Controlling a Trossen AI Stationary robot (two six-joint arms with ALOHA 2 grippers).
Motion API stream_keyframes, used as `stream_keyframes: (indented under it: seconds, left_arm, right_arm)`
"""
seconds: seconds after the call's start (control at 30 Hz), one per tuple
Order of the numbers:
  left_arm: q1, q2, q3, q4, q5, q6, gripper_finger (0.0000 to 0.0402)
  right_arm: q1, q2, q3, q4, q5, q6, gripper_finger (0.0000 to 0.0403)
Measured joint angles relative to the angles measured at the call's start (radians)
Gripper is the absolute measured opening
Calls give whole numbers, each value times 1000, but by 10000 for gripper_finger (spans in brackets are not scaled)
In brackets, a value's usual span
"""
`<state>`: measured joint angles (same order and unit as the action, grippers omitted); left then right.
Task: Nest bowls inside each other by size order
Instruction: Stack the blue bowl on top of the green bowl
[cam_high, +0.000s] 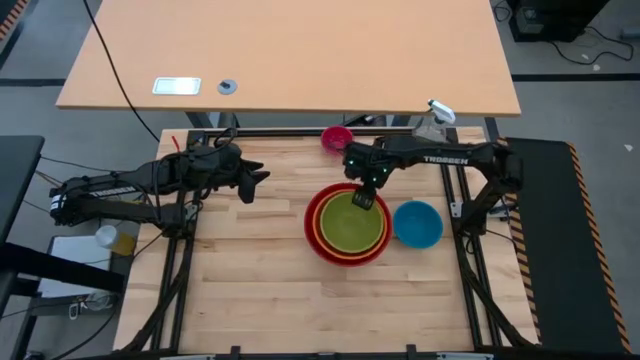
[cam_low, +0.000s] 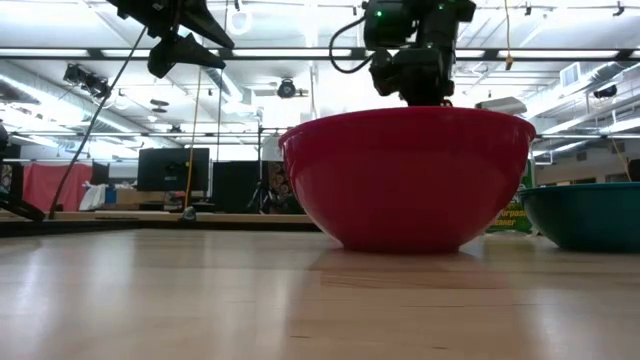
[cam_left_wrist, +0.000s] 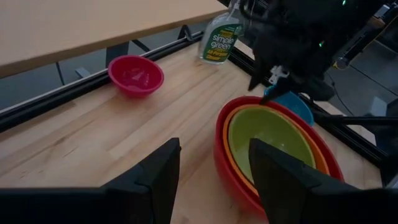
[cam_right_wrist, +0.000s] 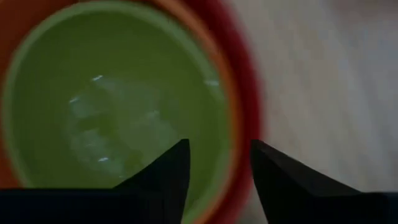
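The lime green bowl (cam_high: 354, 224) sits inside the orange bowl (cam_high: 322, 230), which sits inside the red bowl (cam_high: 312, 222) at the table's middle. The blue bowl (cam_high: 417, 223) stands on the table just right of the stack. The magenta pink bowl (cam_high: 337, 138) stands at the far edge. My right gripper (cam_high: 362, 199) hangs open and empty above the far part of the green bowl (cam_right_wrist: 112, 118), fingers pointing down. My left gripper (cam_high: 256, 181) is open and empty above the table, left of the stack (cam_left_wrist: 273, 149).
A clear spray bottle (cam_high: 432, 125) stands at the far right corner, also shown in the left wrist view (cam_left_wrist: 219, 38). A larger desk (cam_high: 290, 50) stands beyond the far edge. Bare wood lies along the near half of the table (cam_high: 300, 300).
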<state>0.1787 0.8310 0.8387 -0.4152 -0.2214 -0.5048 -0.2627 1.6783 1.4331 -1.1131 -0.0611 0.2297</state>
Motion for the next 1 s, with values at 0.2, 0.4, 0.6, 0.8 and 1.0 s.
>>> stream_keyframes:
  seconds: [0.2, 0.4, 0.6, 0.8, 1.0]
  left_arm:
    - [0, 0, 0, 0, -3, -8, 194]
    - [0, 0, 0, 1, -5, -8, 194]
    - [0, 0, 0, 0, -31, -7, 194]
    - [0, 0, 0, 0, -42, -8, 194]
    - [0, 0, 0, 0, -47, -7, 194]
  right_arm:
    - [-47, -101, -71, -19, 39, -1, 200]
    - [-76, -337, -270, -16, 69, -74, 198]
    - [-101, -503, -487, -19, 60, -98, 197]
    - [-126, -494, -627, -26, 71, -81, 188]
    - [-138, -452, -695, -8, 35, -132, 173]
